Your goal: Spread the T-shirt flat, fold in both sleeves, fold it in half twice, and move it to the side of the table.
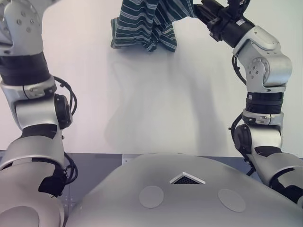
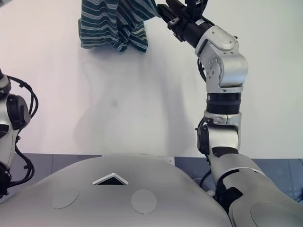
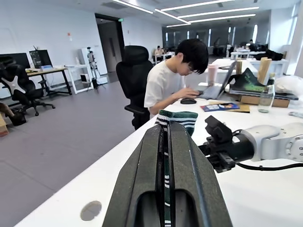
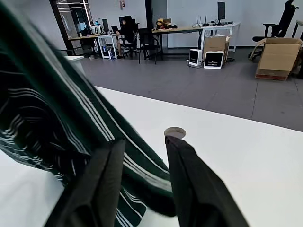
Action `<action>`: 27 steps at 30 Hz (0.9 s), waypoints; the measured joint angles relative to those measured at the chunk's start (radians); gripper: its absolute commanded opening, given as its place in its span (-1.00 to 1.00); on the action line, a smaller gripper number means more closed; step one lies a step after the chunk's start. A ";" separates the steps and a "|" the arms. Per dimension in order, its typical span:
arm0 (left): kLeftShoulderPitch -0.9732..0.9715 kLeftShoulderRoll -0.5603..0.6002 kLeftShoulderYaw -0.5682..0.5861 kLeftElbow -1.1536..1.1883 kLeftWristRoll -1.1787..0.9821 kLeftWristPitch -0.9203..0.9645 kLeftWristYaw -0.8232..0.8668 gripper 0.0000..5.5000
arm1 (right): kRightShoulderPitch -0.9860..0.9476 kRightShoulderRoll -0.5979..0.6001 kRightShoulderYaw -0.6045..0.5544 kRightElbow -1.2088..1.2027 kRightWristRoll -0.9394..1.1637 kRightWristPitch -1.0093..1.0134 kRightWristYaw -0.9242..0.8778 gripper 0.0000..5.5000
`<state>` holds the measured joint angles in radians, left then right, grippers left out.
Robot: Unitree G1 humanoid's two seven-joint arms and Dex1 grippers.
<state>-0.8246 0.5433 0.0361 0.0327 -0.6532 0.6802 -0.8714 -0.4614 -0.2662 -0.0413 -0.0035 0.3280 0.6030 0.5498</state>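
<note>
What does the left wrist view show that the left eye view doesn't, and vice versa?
Left wrist view: the left gripper, jaws closed on a striped edge of the T-shirt, with a black office chair in the room behind.
Left eye view: the shirt's bunched bulk hanging, its lower end down at the table.
Both: the right gripper up by the striped fabric, and the white table top.
</note>
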 measured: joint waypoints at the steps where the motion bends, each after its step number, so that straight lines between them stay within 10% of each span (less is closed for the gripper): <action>1: -0.013 -0.004 -0.009 0.018 0.011 -0.013 -0.015 -1.00 | 0.000 -0.001 0.001 -0.003 0.016 -0.001 0.015 -0.16; 21: 0.026 -0.015 -0.045 0.026 0.076 -0.054 -0.113 -1.00 | 0.050 -0.176 0.151 -0.116 0.007 -0.002 0.217 0.07; 27: 0.026 -0.018 -0.041 0.029 0.076 -0.055 -0.114 -1.00 | 0.049 -0.185 0.201 -0.002 -0.131 -0.079 0.151 -0.30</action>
<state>-0.7990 0.5252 -0.0046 0.0613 -0.5774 0.6256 -0.9857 -0.4129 -0.4509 0.1594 -0.0057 0.1974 0.5242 0.7009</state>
